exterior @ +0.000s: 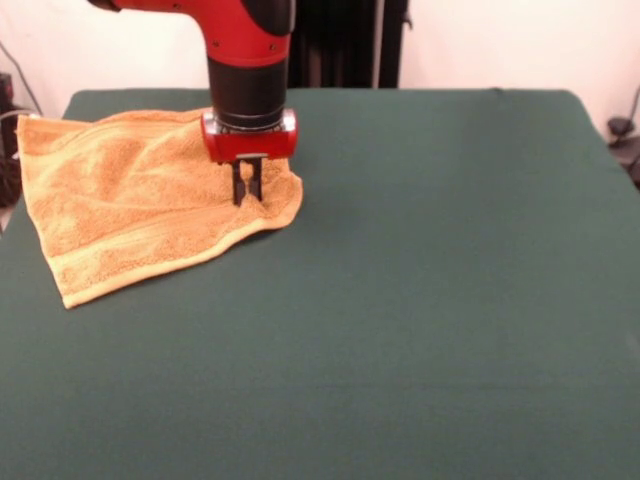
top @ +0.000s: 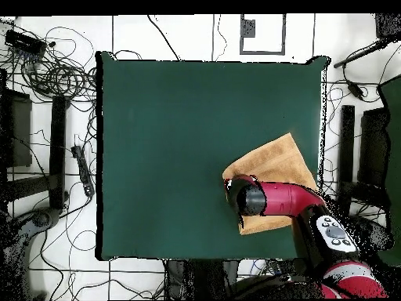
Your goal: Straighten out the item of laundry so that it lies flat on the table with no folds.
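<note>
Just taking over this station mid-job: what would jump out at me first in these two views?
The golden-orange towel stands out against the dark green table; it lies askew at the table's left edge in the front view, one corner reaching the rim. The red and black arm comes down over it, with the gripper planted at the towel's right corner, fingers close together on the cloth. In the overhead view the arm covers part of the towel.

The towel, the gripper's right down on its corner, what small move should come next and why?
Probably drag that corner outward over bare table. The gripper stands at the towel's bunched corner, fingers slightly apart, while the towel lies skewed with a corner off the table edge. Whether it already pinches cloth can't be seen.
</note>
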Robot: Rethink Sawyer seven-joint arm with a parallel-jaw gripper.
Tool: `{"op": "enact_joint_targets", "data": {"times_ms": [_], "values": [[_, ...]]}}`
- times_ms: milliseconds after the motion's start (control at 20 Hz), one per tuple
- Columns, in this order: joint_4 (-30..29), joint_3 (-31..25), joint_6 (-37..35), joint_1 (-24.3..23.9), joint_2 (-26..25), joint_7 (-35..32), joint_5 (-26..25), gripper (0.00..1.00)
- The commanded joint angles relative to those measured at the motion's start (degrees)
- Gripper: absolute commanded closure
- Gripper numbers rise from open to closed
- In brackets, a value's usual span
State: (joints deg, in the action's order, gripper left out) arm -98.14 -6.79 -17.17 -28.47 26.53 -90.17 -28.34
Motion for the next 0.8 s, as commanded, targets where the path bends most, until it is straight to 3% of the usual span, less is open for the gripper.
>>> {"op": "enact_joint_targets", "data": {"times_ms": [50, 800], "values": [[5.5, 1.6, 10.2, 0.4, -16.1, -9.3, -1.8, 1.0], [6.5, 1.9, 10.4, 4.1, -15.9, -12.5, 3.2, 1.0]]}}
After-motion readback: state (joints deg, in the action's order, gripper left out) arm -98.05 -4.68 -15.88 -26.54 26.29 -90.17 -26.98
